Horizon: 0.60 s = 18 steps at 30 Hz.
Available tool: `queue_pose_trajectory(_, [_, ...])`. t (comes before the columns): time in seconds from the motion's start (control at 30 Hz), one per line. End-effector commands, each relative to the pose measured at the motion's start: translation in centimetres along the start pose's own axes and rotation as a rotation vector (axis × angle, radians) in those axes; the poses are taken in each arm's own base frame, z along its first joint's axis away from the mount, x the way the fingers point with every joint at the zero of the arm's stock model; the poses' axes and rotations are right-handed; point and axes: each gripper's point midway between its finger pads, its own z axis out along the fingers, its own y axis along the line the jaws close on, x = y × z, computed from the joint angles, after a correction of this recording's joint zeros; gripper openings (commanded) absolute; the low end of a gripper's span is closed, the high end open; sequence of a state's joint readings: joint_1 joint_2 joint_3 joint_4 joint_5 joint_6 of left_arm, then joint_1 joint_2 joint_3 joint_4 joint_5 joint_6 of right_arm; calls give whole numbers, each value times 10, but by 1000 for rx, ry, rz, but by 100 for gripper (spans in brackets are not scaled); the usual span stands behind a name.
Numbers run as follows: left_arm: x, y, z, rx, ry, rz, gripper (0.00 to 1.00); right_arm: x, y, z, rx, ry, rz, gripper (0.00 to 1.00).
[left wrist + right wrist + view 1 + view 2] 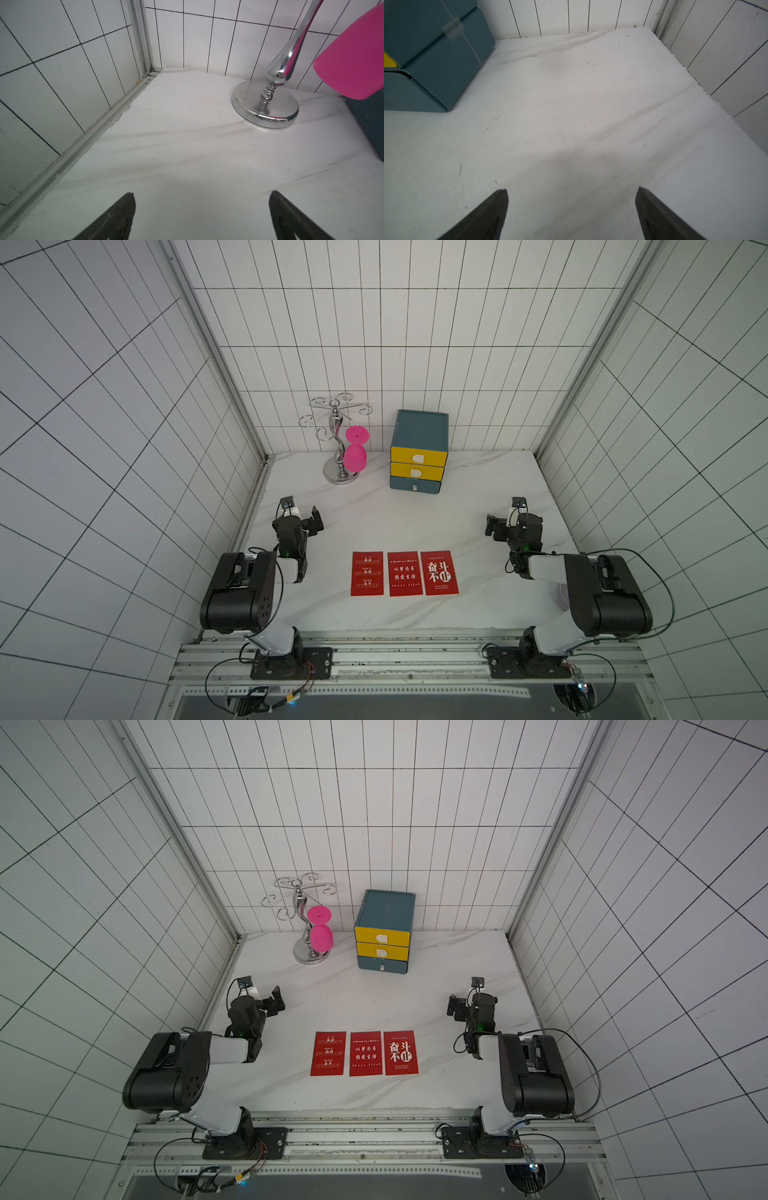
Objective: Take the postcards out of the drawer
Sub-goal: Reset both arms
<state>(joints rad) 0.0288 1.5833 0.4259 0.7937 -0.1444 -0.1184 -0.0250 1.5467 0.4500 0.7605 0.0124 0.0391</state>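
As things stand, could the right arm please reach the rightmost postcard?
Probably yes: the rightmost postcard lies flat on the table beside that arm, nothing stands between them, and the right claw is open and empty.

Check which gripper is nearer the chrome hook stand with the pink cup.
Left. The left gripper sits just in front of the chrome hook stand; the right gripper is across the marble table, in front and to the right of the teal-and-yellow drawer cabinet.

Chrome rack [335, 423], pink goblet [355, 458], white marble table [374, 526]
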Motion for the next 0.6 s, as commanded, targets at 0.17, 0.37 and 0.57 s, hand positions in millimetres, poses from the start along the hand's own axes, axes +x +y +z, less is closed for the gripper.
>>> queue_pose_trajectory(0.17, [-12,-8,0,33,-17,17,99,-6,1,-2,-13,-32,-11,98])
queue_pose_trajectory(0.37, [-11,-8,1,31,-11,18,99,-5,0,-1,-10,-33,-11,99])
queue_pose_trajectory(0.57, [-11,-7,2,23,-5,16,99,-6,0,-1,-11,-34,-11,98])
